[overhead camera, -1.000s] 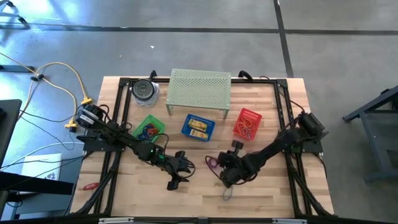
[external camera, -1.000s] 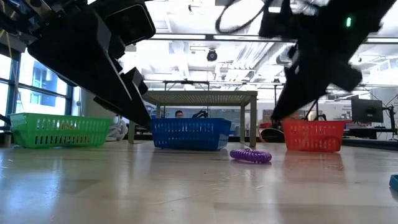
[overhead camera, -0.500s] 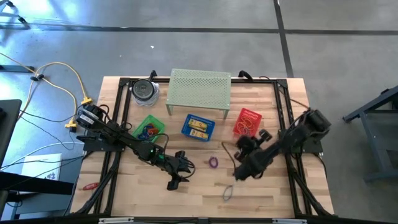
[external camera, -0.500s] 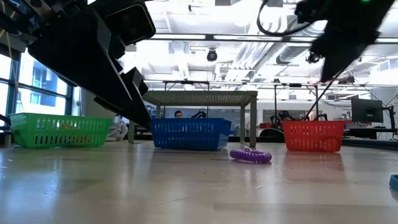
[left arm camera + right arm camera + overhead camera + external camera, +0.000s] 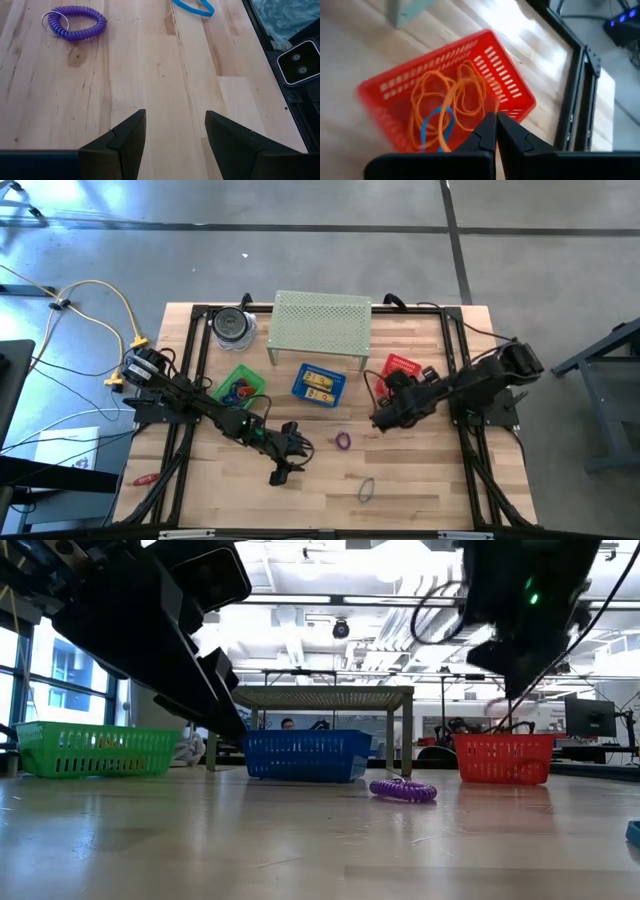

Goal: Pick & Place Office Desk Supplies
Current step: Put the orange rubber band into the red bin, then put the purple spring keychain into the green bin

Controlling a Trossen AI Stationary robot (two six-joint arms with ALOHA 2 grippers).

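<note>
My right gripper (image 5: 496, 124) is shut and raised beside the red basket (image 5: 400, 368), whose near rim (image 5: 445, 90) lies ahead of the fingertips. A thin dark cable loop (image 5: 370, 387) trails from it. Orange bands and a blue one lie inside that basket. My left gripper (image 5: 175, 135) is open over bare wood, left of the purple coil loop (image 5: 343, 441) (image 5: 75, 22), which lies flat on the table. A blue band (image 5: 192, 6) (image 5: 367, 490) lies flat nearer the table's near edge. My right gripper pinches a thin band loop between its shut fingertips, which point down from above. In the right wrist view a long orange loop hangs from the tips. In the high view the cable loop stands out beside the gripper, lifted clear of the table.
A blue basket (image 5: 318, 384) with yellow blocks and a green basket (image 5: 240, 386) with loops stand left of the red one. Behind them are a perforated pale-green shelf (image 5: 320, 325) and a round container (image 5: 232, 326). Bare wood lies toward the near edge.
My right gripper has risen from near the purple coil and travelled toward the table's far right, to the red basket, staying shut and carrying the thin band loop along. The left arm, the purple coil and the blue band have stayed put.
</note>
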